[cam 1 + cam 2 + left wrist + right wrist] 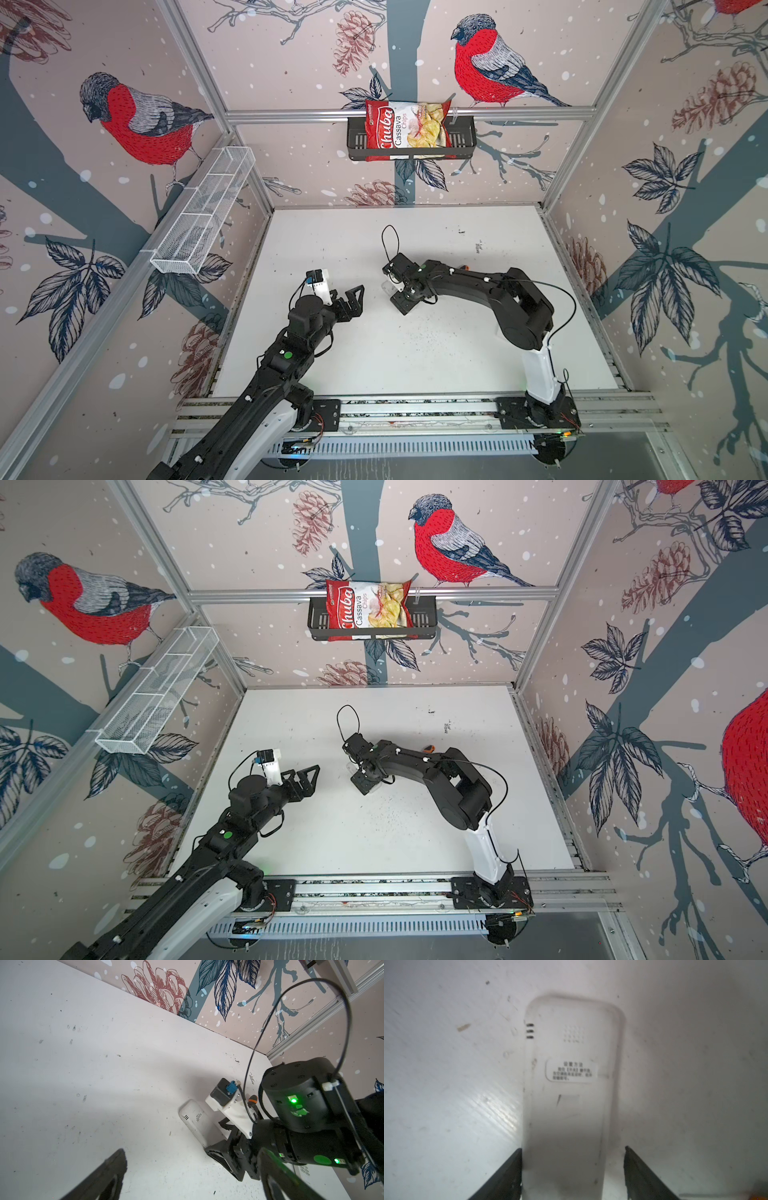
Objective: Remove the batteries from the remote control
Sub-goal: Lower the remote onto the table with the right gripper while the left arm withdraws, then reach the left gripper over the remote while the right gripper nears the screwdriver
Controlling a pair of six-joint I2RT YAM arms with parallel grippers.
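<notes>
Closest to the lens is my left arm, reaching in from the near left corner. My left gripper (354, 300) hangs over the white table (415, 361) with its jaws spread wide and nothing between them. Just to its right, near mid-table, lies the white remote control (566, 1088), flat and back side up, with a small printed label showing. My right gripper (573, 1151) straddles the end toward my wrist with jaws parted. One finger (515, 1165) sits against a long edge and the other stands clear of the opposite edge, so the remote is not pinched. The batteries I cannot see in any view. Farther right, past my right forearm, an orange-and-black tool handle (465, 267) peeks out on the table.
</notes>
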